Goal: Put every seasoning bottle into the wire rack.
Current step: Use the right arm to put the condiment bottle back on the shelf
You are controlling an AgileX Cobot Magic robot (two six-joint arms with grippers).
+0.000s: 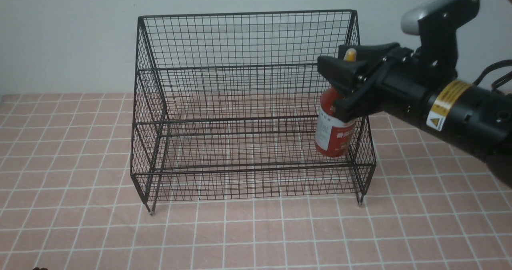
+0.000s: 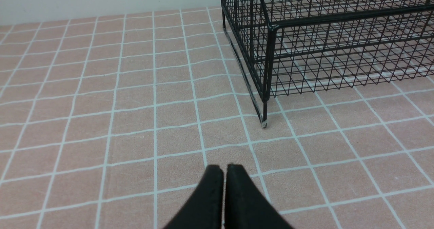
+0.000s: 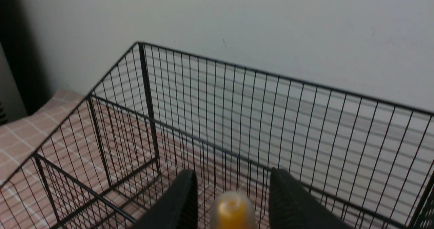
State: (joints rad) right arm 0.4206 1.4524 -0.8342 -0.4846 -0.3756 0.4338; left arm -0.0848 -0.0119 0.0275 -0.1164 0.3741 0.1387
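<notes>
The right gripper is pinching the seasoning bottle just below its yellow cap and holding it slightly tilted inside the wire rack, at the rack's three o'clock end over the lower tier. The left gripper is hovering with its jaws pressed together over the pink checked cloth, near the rack's seven o'clock leg.
</notes>
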